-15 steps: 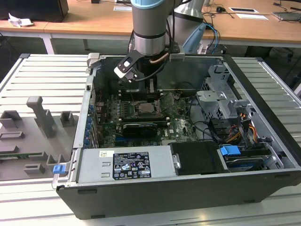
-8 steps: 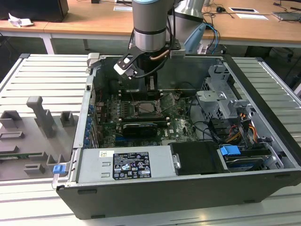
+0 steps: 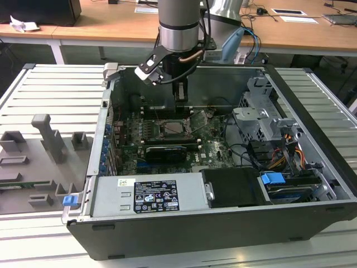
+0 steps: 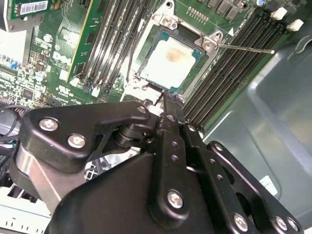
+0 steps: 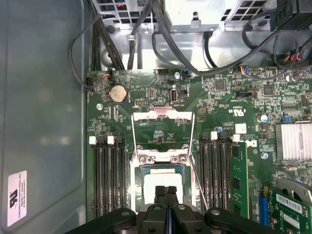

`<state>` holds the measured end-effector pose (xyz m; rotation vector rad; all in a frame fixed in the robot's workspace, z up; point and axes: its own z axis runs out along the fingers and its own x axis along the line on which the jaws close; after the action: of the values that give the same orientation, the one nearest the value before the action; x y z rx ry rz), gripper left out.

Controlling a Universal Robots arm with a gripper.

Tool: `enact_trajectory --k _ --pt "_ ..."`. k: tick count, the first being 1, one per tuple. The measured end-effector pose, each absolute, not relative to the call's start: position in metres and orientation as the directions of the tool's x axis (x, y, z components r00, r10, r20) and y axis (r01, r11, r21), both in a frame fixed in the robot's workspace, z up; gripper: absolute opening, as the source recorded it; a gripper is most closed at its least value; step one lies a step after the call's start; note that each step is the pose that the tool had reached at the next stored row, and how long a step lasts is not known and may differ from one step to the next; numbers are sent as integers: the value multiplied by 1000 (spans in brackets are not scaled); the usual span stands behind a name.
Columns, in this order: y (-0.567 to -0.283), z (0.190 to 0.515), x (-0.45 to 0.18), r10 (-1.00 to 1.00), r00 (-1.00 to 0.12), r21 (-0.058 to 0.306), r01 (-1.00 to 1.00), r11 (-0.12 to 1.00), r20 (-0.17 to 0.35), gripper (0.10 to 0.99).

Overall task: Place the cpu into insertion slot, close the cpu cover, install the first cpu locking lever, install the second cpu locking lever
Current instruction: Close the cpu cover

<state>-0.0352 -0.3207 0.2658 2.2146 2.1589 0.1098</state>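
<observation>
Nearest the lens in both wrist views: gripper (image 5: 166, 189) (image 4: 165, 101), its 2 black fingers (image 5: 161, 196) pressed flat together, clamping nothing. Just beyond the fingertips: cpu (image 5: 150, 187) (image 4: 170, 61), seated flat in the socket, silvery-beige top exposed, marked by a brownish smear. Farther out past the cpu: cpu cover (image 5: 163, 115), swung open on its hinge, clear of the chip, above bare motherboard (image 5: 234, 97). Close beside the fingers on 1 side: thin wire locking lever (image 5: 196, 180) (image 4: 246, 48), angled away from the socket. Flanking the fingers on both sides: memory slots (image 5: 105, 175). Exterior view: arm (image 3: 178, 28) lowered into the open computer case (image 3: 312, 167), fingers directly above the socket.
</observation>
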Motion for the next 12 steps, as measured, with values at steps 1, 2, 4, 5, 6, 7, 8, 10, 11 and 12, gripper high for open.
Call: enact_trajectory --k 1,2,4,5,6,7,8,10,11,12 --pt "-321 266 -34 1000 25 83 996 -26 18 106" --pt "-321 266 -33 1000 25 83 996 -26 18 106" --pt "-321 265 -30 1000 25 83 996 -26 18 106" --pt "-321 265 -28 1000 25 83 996 -26 18 106" --pt "-321 265 -27 1000 25 83 996 -26 18 106" --pt "-321 265 -27 1000 25 83 996 -26 18 106" --pt "-321 265 -25 1000 25 83 996 -26 18 106" --pt "-321 265 -22 1000 25 83 996 -26 18 106" --pt "-321 265 -20 1000 25 83 996 -26 18 106" --pt "-321 265 -19 1000 25 83 996 -26 18 106"
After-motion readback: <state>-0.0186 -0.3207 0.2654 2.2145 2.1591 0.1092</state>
